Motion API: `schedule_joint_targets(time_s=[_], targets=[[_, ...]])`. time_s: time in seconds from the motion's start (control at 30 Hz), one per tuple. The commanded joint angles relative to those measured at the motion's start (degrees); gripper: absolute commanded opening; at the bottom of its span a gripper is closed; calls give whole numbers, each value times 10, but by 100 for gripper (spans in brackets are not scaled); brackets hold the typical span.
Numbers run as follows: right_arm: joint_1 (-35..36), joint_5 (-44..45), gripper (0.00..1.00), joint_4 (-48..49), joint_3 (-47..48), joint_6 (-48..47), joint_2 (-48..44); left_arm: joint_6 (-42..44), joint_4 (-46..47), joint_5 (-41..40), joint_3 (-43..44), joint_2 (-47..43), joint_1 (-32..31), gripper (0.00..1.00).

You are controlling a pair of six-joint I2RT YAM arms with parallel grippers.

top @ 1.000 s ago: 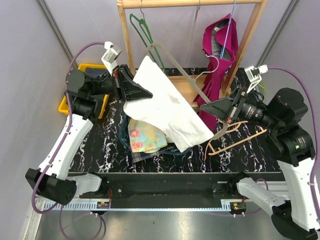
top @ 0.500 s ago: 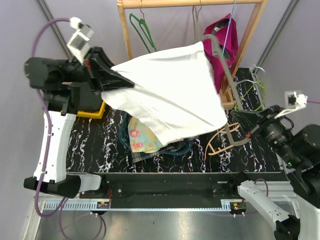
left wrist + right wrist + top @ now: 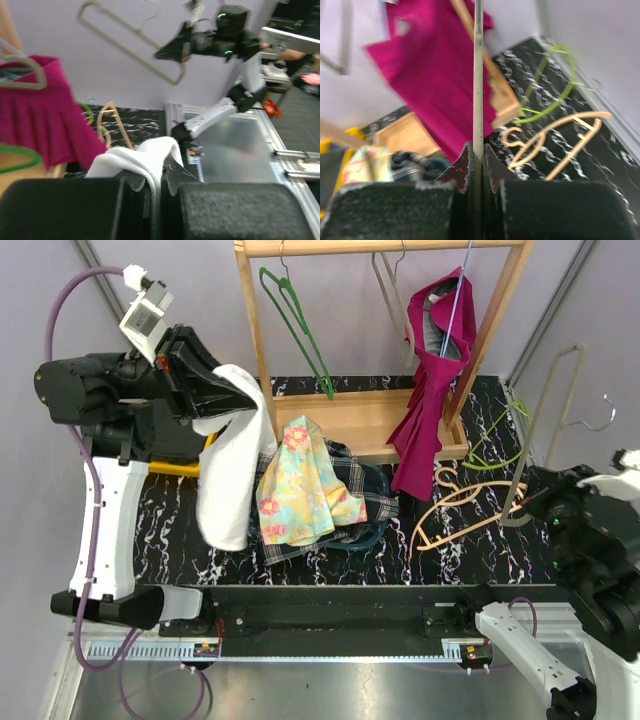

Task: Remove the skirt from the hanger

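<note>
dangling skirt — left gripper, hanger apart

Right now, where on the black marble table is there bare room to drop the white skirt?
Bare marble table runs along the near edge, right of the floral and plaid clothes heap and in front of the tan wooden hanger. A smaller patch lies left of the hanging white skirt. The centre and the far right, by the thin green hanger, are crowded.
</note>
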Motion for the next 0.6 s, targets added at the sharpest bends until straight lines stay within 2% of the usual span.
schedule_joint_targets(time_s=[0.0,0.03,0.1,0.17,0.2,0.27,0.3,0.37,0.4,0.5,0.57], targets=[[0,107,0,-3,-70,51,41,44,-48,-45,106,32,-82,8],[1,116,0,13,-105,64,46,54,-86,-47,128,40,-89,8],[0,140,0,45,-149,68,49,64,-91,-51,116,49,-102,8],[0,162,0,99,-210,82,48,80,-97,-55,80,40,-108,8],[0,167,0,146,-229,86,47,110,-106,-56,29,33,-113,8],[0,174,0,201,-278,76,46,165,-160,-67,-25,9,-119,8],[0,173,0,262,-290,65,50,246,-228,-73,-70,4,-122,8],[0,168,0,303,-305,38,77,342,-310,-101,-96,2,-127,7],[-2,172,0,318,-301,37,90,435,-394,-115,-100,7,-130,7],[-4,175,0,324,-280,52,139,550,-482,-169,-94,37,-131,6],[-7,179,0,324,-277,61,160,595,-503,-225,-98,47,-132,5]])
